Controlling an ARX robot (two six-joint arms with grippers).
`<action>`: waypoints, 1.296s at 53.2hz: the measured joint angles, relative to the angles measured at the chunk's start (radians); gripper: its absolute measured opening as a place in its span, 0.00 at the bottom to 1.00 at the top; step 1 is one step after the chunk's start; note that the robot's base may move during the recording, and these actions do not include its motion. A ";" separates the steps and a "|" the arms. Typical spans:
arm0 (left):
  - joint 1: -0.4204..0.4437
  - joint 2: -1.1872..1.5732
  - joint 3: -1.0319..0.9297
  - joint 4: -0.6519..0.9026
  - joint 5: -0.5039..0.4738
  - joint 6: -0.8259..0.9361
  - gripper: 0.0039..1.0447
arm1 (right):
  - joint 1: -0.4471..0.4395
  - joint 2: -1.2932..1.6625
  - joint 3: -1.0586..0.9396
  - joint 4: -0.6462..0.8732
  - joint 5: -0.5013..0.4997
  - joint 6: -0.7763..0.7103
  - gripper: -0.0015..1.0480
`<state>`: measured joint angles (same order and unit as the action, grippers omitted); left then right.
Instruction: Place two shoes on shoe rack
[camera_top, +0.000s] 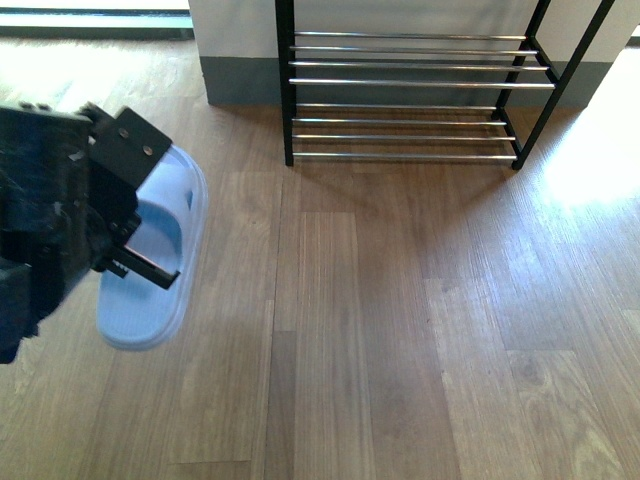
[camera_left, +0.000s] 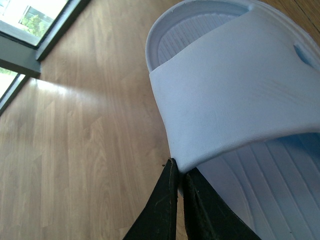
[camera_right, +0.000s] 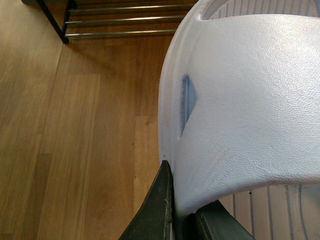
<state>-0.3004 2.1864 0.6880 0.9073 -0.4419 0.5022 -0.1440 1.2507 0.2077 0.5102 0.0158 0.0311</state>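
Pale blue foam slide sandal (camera_left: 235, 95) fills the left wrist view, and the left gripper (camera_left: 179, 172) has it by the edge of its broad strap, black fingers (camera_left: 162, 210) clenched with barely a gap between them. On the other arm, the right gripper (camera_right: 181, 210) clamps the strap rim of a second slide sandal (camera_right: 250, 100), whiter in this light, with one dark finger on each side of the rim. In the front view only the left arm shows, holding its sandal over the wooden plank floor (camera_top: 400, 330). Beyond the fingers, well apart from both sandals, stands the black-framed shoe rack with silver rods (camera_top: 420, 85).
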 joint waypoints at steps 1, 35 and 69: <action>0.002 -0.011 -0.005 -0.002 0.001 -0.005 0.01 | 0.000 0.000 0.000 0.000 -0.001 0.000 0.01; -0.135 -0.909 -0.320 -0.386 0.019 -0.061 0.01 | 0.000 0.000 0.000 0.000 0.000 0.000 0.01; -0.208 -1.485 -0.399 -0.796 -0.137 -0.182 0.01 | 0.000 0.000 0.000 0.000 0.002 0.000 0.01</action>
<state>-0.5083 0.7017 0.2890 0.1116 -0.5789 0.3206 -0.1440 1.2507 0.2077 0.5102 0.0177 0.0311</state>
